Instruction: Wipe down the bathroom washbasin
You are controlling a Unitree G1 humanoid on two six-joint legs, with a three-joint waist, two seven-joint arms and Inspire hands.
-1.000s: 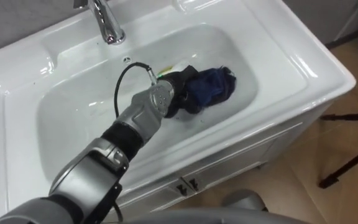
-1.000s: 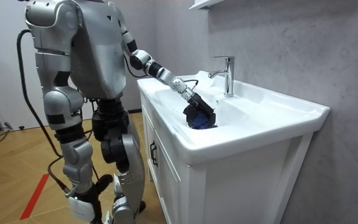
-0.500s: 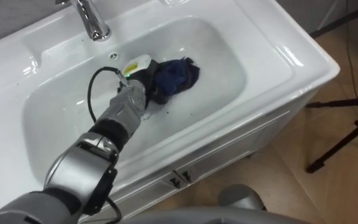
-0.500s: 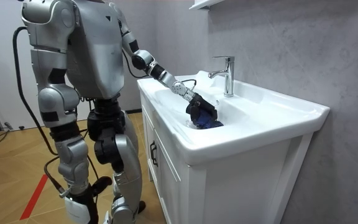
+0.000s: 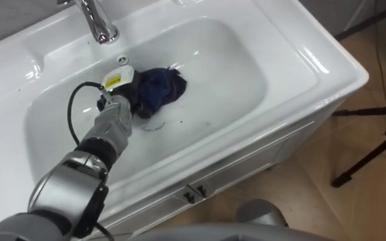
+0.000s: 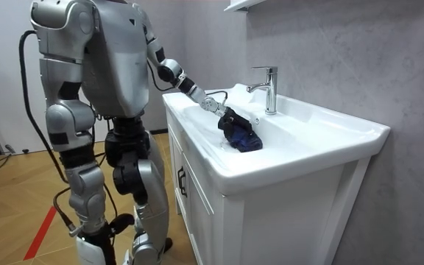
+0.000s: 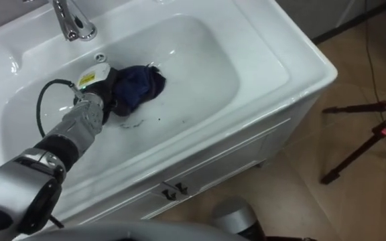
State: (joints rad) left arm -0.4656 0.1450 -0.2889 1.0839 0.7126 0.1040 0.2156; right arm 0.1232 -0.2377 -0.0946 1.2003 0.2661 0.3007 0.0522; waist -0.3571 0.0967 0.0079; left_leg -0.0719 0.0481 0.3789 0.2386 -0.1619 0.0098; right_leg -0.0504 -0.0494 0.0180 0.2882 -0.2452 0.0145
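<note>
A crumpled dark blue cloth (image 5: 158, 86) lies in the white basin (image 5: 293, 63), just below the chrome tap (image 5: 100, 25). My left hand (image 5: 118, 107) reaches in from the lower left with its dark fingers curled into the cloth's left edge, pressing it on the basin floor. The room view has the cloth (image 6: 243, 138) and the left hand (image 6: 225, 115) inside the bowl, while I stand upright at the cabinet's front with that arm stretched out. A few dark specks (image 5: 179, 122) mark the basin floor in front of the cloth.
The basin sits on a white cabinet with dark handles (image 5: 194, 194). Black tripod legs (image 5: 370, 150) stand on the wooden floor to the right. A grey wall (image 6: 344, 51) rises behind the tap.
My left hand has dragged the cloth leftward across the basin floor, from the right part to about the middle, near the tap. The head camera shifted a little early on.
</note>
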